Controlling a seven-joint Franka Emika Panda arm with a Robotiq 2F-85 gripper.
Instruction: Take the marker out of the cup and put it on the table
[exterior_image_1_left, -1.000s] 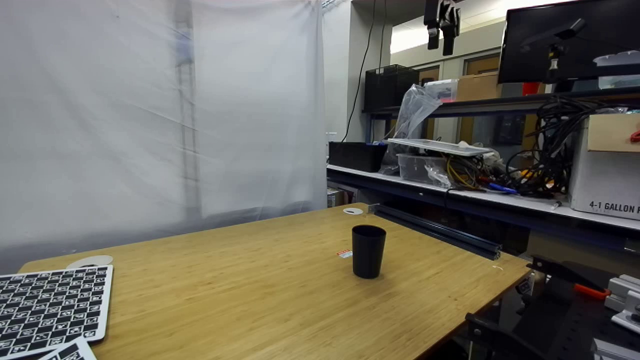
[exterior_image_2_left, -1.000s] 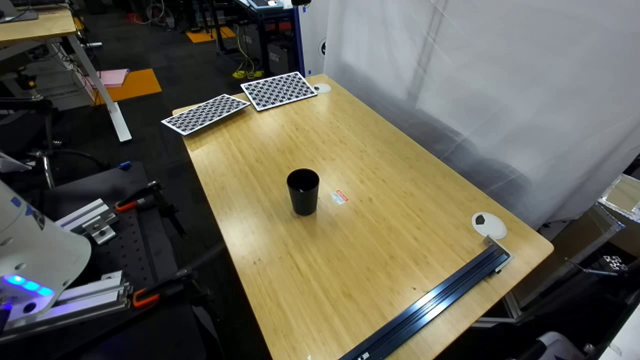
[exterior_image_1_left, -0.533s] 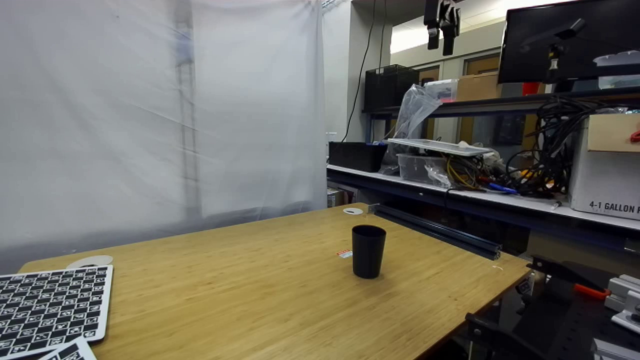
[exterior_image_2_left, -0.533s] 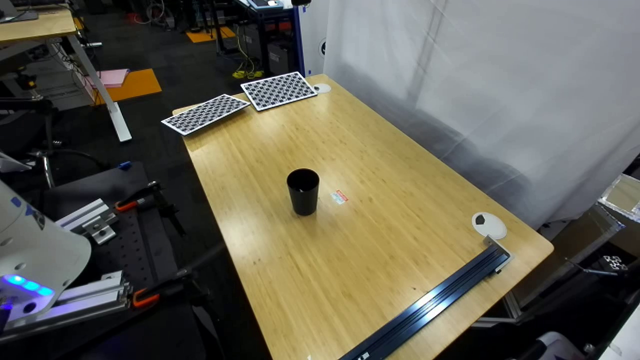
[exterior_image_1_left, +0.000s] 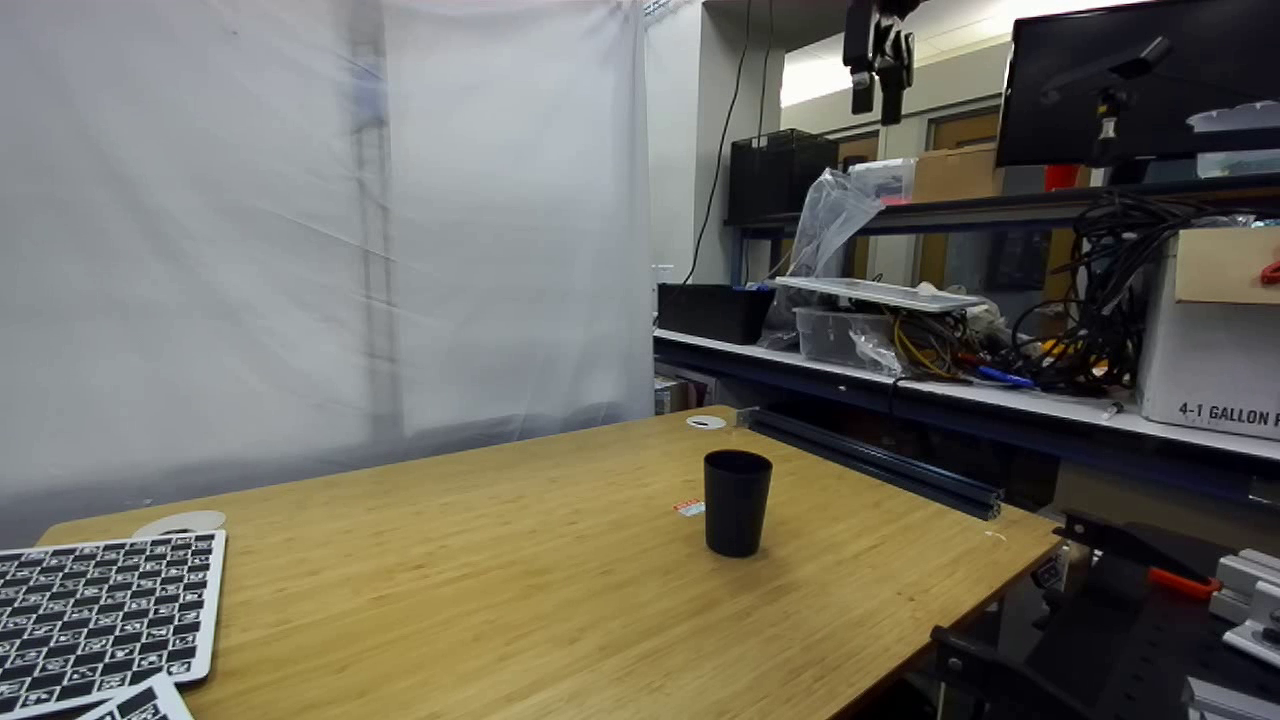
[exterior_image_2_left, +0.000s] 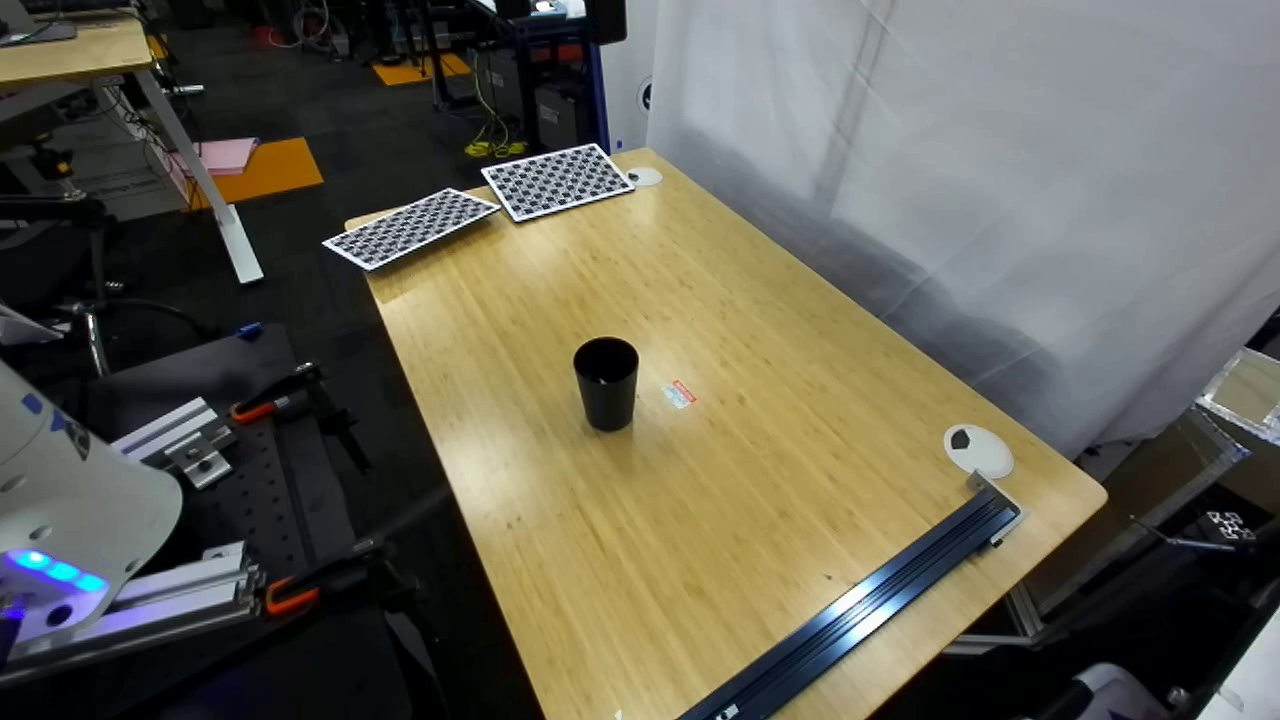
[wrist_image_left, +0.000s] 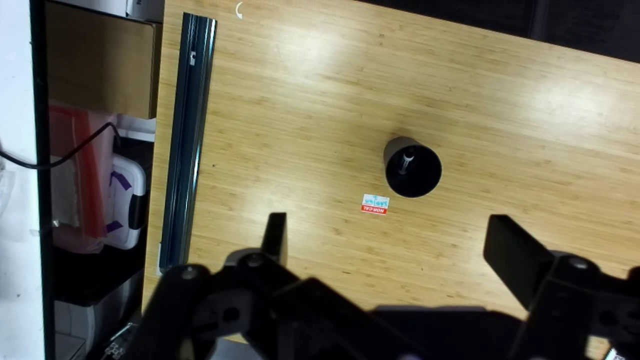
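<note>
The black cup (exterior_image_1_left: 737, 505) stands upright on the light-brown table (exterior_image_1_left: 450, 580). In the other views the cup also shows, in an exterior view (exterior_image_2_left: 606, 390) and in the wrist view (wrist_image_left: 416, 172). The marker (wrist_image_left: 407, 161) is inside the cup, leaning on its wall, dark with a lighter part. In the exterior views I cannot make the marker out clearly. My gripper (exterior_image_1_left: 877, 108) hangs high above the table. In the wrist view the gripper (wrist_image_left: 387, 217) is open and empty, its fingers wide apart, with the cup beyond the fingertips.
A dark metal rail (exterior_image_2_left: 860, 610) lies along one table edge. Checkered boards (exterior_image_2_left: 560, 182) lie at the opposite end. A small red-white sticker (wrist_image_left: 375, 204) is on the table beside the cup. A cluttered shelving bench (exterior_image_1_left: 950, 395) and a curtain (exterior_image_2_left: 960, 200) border the table.
My gripper has moved down a little within the last half second. The cup has not moved.
</note>
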